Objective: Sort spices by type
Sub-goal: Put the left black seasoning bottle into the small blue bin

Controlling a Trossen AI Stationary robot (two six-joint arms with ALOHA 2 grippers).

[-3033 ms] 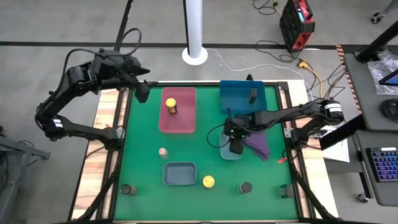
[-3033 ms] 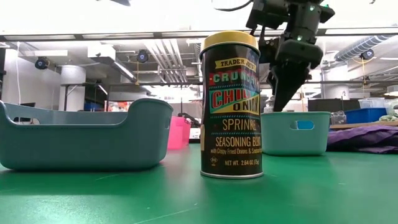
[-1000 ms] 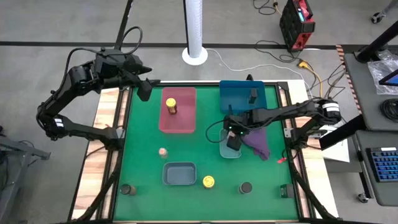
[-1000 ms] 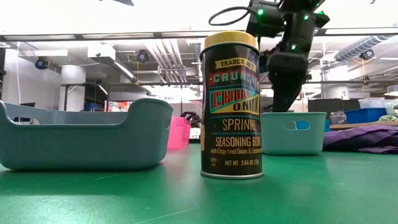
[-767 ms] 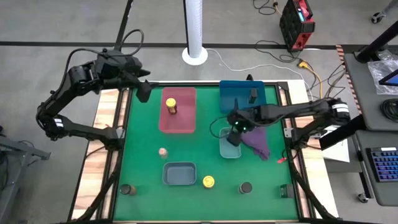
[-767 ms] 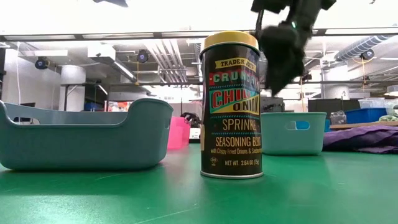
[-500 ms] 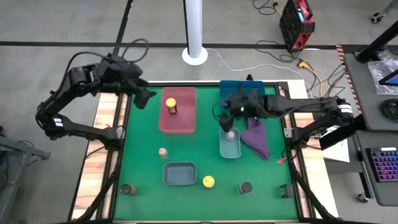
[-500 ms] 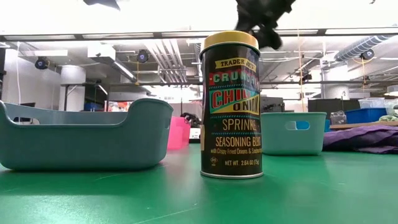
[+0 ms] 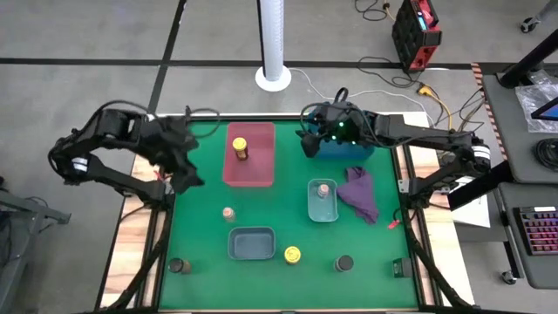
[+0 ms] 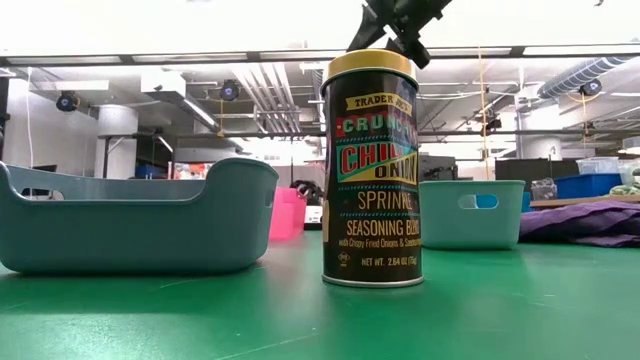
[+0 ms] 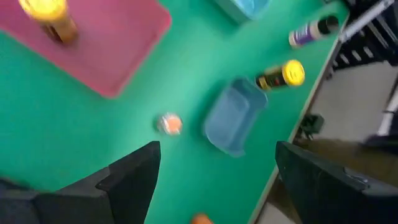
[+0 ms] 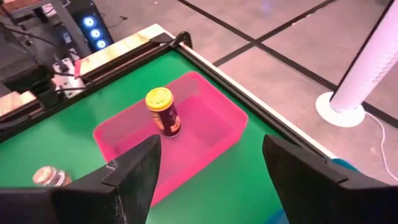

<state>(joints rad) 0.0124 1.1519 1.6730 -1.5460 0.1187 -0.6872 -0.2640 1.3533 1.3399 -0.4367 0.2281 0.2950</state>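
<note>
- Green felt table surface (image 9: 279, 218) sits inside a wooden frame, on a grey floor with a white post base (image 9: 273, 77) beyond the far edge.
- Near edge, seen from above: round dark-lidded jar (image 9: 179, 265) at the left, yellow-lidded dark tin (image 9: 293, 255) at centre, second round dark-lidded jar (image 9: 344, 262) to the right.
- Grey-blue plastic tray (image 9: 252, 243) stands just beside the tin.
- Tiny pinkish-tan jar (image 9: 228, 213) stands alone on the felt; its twin (image 9: 323, 189) stands inside the pale teal tray (image 9: 323, 211), beside a crumpled purple cloth (image 9: 358, 194).
- Pink rectangular tray (image 9: 251, 166) contains a second yellow-lidded jar (image 9: 240, 147).
- Left gripper (image 9: 187, 175): above the table's left edge, fingers spread, holding nothing.
- Right gripper (image 9: 309, 145): beside the dark blue tray (image 9: 344, 148), fingers spread, holding nothing.
</note>
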